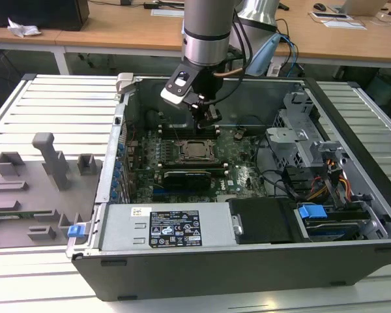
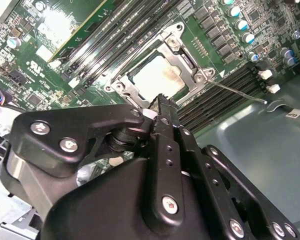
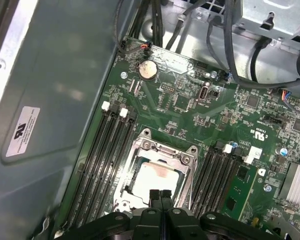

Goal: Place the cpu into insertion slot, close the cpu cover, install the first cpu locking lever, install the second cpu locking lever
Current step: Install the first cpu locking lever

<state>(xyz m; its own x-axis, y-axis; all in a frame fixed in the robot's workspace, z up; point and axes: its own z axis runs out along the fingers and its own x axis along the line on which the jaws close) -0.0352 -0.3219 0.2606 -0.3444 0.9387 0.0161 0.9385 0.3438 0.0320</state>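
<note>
Just over cpu (image 3: 157, 177), closed pincer (image 3: 160, 193); sticker (image 3: 22, 131) on case (image 3: 65, 65).

A single silver robot arm (image 1: 207, 32) reaches straight down from above. At its end, a black gripper (image 1: 208, 119) points downward. In both wrist views its two slim fingers (image 3: 154, 196) are pressed together, tips touching, with nothing held between them.
</note>
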